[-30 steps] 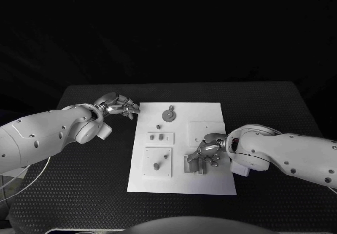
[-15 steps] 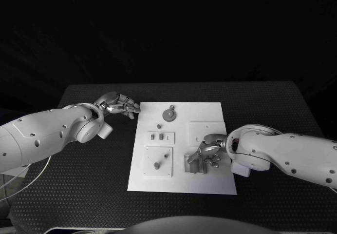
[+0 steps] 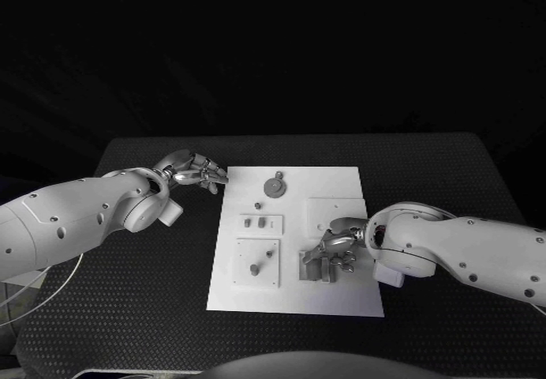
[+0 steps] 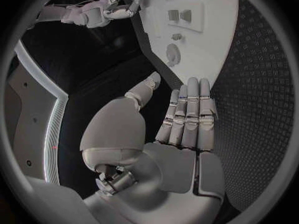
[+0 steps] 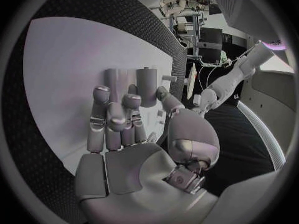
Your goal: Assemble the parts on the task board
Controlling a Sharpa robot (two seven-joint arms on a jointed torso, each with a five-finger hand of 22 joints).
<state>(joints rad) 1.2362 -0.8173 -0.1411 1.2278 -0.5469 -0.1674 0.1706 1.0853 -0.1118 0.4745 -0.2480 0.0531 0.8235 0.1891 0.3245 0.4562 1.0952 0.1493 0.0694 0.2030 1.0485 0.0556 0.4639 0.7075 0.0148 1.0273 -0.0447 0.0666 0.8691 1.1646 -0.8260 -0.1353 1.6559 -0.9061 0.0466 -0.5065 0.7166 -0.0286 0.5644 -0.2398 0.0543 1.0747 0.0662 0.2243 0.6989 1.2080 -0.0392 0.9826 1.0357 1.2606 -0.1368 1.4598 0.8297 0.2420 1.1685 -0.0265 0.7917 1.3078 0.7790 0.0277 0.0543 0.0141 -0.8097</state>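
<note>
We see right hand [image 3: 342,246] over task board [image 3: 296,296] near its right edge, fingers [image 5: 111,118] bent over grey block fixture [image 3: 317,266]; grip on it: cannot tell. Left hand [image 3: 196,170] just off board's far left corner over black table [image 3: 136,316], fingers [image 4: 190,109] straight and together, holding nothing. Round grey part [image 3: 274,186] lies near board's far edge.

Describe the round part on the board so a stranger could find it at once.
Start at the white board mid-table, and go to its far edge, near the left hand. The round part lies there: a grey disc, the one flat circular piece; the other parts are small pegs and blocks.
</note>
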